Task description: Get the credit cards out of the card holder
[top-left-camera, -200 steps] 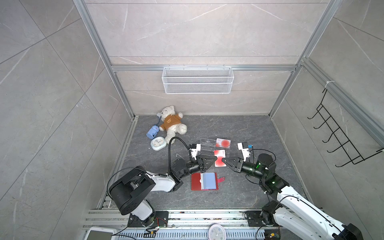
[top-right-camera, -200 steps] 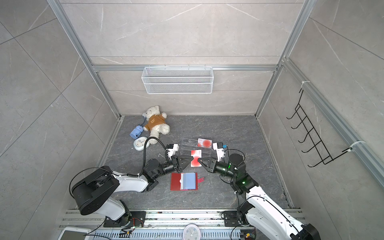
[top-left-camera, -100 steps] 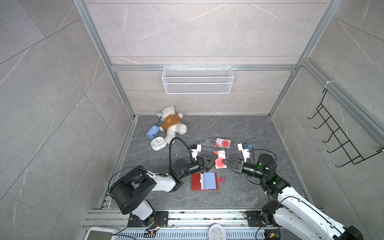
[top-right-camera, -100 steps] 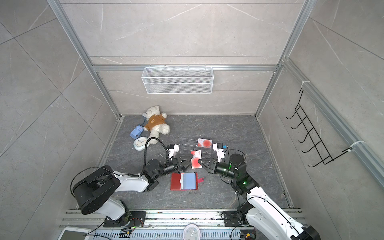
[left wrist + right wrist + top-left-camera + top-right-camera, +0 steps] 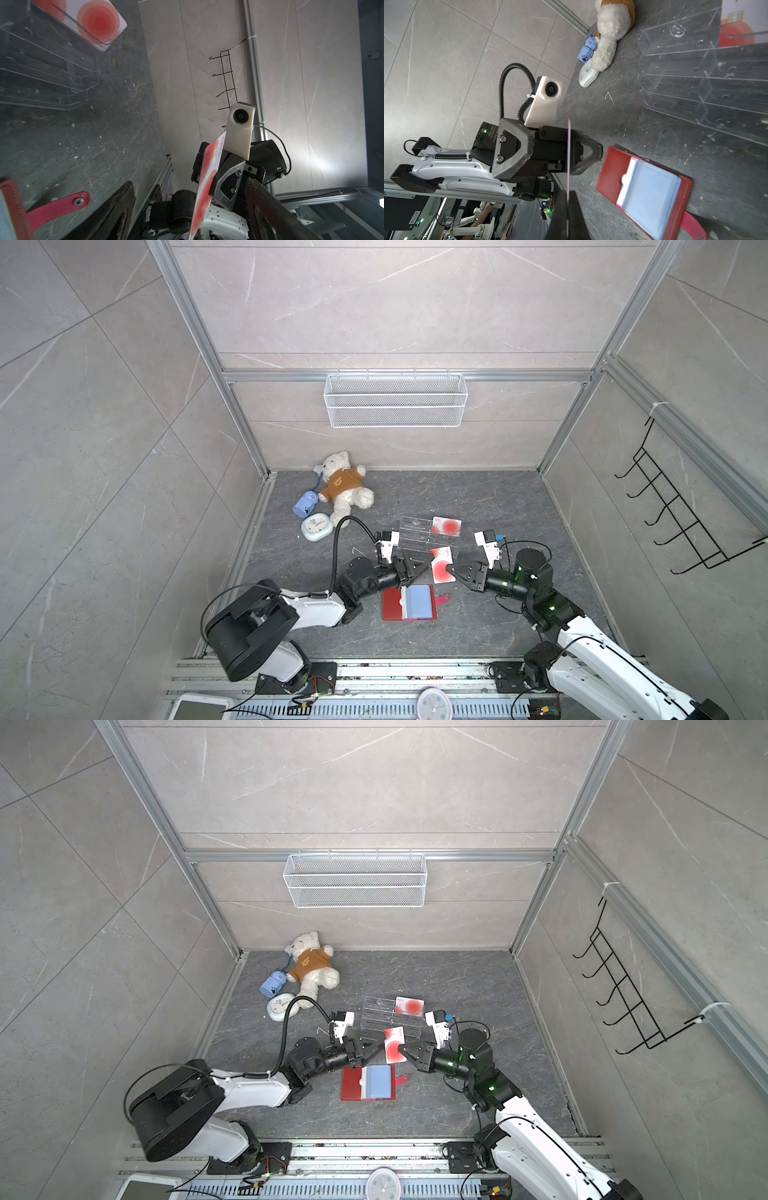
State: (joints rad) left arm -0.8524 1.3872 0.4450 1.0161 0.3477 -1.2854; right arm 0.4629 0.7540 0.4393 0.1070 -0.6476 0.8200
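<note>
two credit cards (image 5: 441, 572): one pinched by right gripper (image 5: 449, 569), other card (image 5: 449, 526) in one rack (image 5: 415, 531); left gripper (image 5: 420, 571) wide; one card holder (image 5: 409, 603).

Right wrist view: the white plastic card with a red-orange circle (image 5: 568, 158) shows edge-on as a thin line, its face unseen. The right gripper (image 5: 568, 200) pinching it is a dark blur. Left wrist view: the frame cuts off most of the flat red leather-like card holder (image 5: 18, 207) and part of a second circle-printed card (image 5: 97, 20). In both top views the cards' print is too small to read, and a round white clock (image 5: 434, 705) is cropped at the bottom edge.
</note>
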